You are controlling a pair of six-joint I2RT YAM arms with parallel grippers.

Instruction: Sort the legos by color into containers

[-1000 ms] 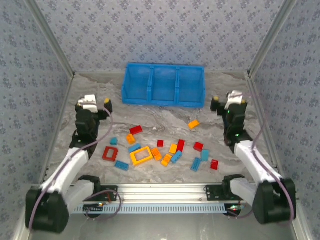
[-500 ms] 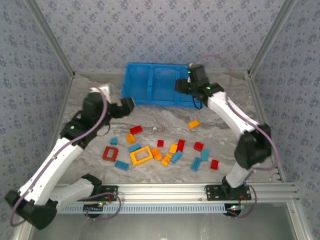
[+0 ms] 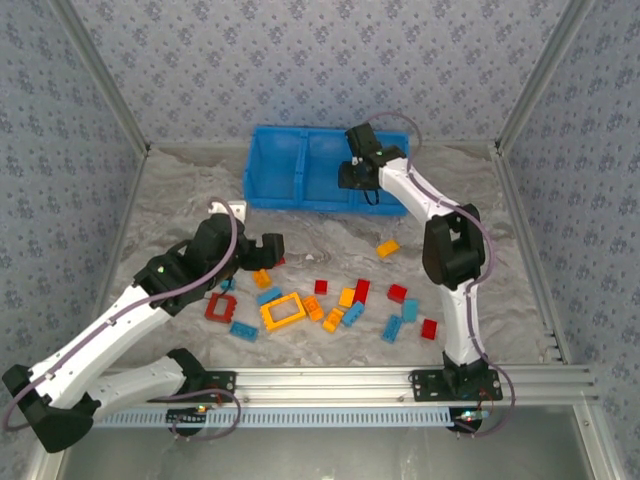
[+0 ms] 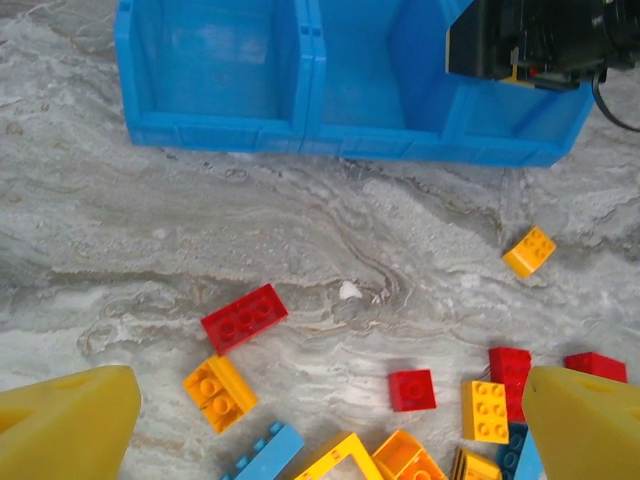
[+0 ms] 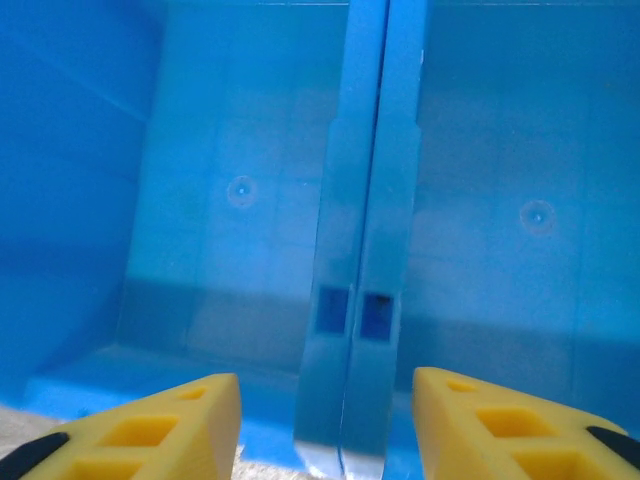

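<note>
Blue tray (image 3: 275, 168) now has the right hand (image 3: 350, 180) over its divider (image 5: 355, 250).

no readable text, no labels, no brand marks, no numbers on any surface

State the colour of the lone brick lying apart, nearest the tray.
Yellow-orange; the brick shows best in the left wrist view.

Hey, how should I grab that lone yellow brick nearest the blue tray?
Come straight down and pinch the yellow brick across two opposite flat sides. It lies studs-up and turned diagonally, so line the pinch up with its sides; nothing crowds it.
</note>
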